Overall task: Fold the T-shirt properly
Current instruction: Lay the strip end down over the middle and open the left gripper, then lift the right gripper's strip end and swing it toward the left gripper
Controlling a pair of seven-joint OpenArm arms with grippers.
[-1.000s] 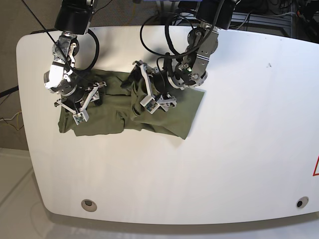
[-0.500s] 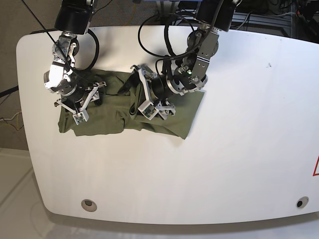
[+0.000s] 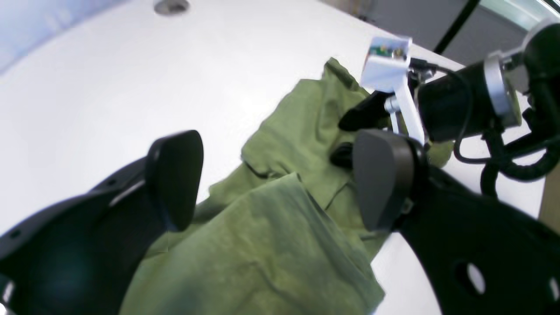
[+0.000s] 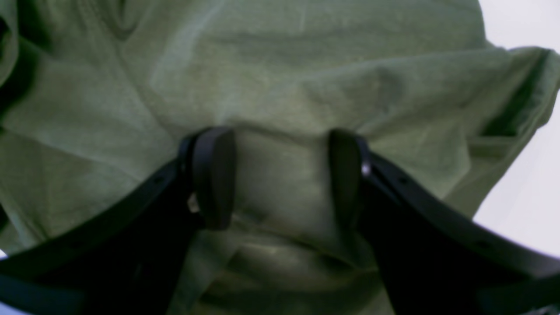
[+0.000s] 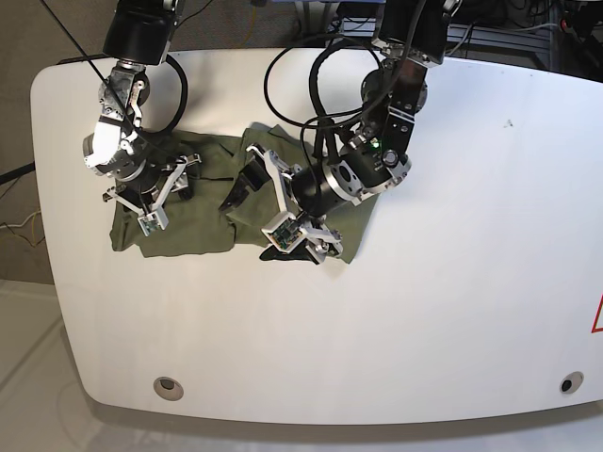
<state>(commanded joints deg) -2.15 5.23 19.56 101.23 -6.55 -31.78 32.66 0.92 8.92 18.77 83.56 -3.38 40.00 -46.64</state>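
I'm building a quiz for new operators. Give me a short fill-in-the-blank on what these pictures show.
1. The T-shirt is olive ____.
2. The left gripper is ____, with nothing between its pads.
3. The shirt lies on a ____ table.
4. The right gripper is open and its pads rest on the ____.

Missing words: green; open; white; T-shirt

One T-shirt (image 5: pixel 188 231) — two grippers: left (image 5: pixel 252 218), right (image 5: pixel 162 193) — one table (image 5: pixel 452 282).
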